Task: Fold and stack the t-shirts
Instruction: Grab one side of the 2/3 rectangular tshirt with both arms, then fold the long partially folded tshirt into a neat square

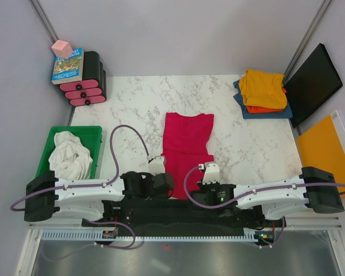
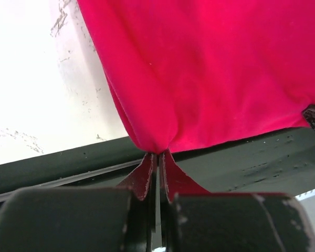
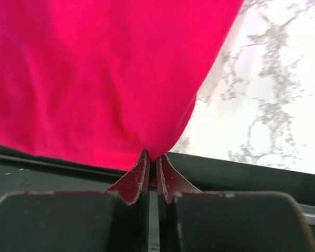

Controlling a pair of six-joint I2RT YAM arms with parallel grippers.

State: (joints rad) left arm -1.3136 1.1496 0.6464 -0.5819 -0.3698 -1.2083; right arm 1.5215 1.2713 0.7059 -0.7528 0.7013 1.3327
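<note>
A crimson-red t-shirt (image 1: 187,144) lies flat in the middle of the marble table, folded narrow, its near hem at the table's front edge. My left gripper (image 1: 161,172) is shut on the hem's left corner; in the left wrist view the red cloth (image 2: 210,68) bunches into the closed fingertips (image 2: 158,155). My right gripper (image 1: 206,172) is shut on the right corner, the cloth (image 3: 94,73) pinched at its tips (image 3: 153,156). A stack of folded t-shirts (image 1: 263,92), yellow-orange over orange over blue, sits at the back right. A white t-shirt (image 1: 69,155) lies crumpled in a green bin (image 1: 92,135).
Pink-and-black stacked cases (image 1: 89,80) with a book and pink cube on top stand at the back left. A black panel (image 1: 311,83) leans at the right, and a flat orange board (image 1: 326,150) lies beside the table's right edge.
</note>
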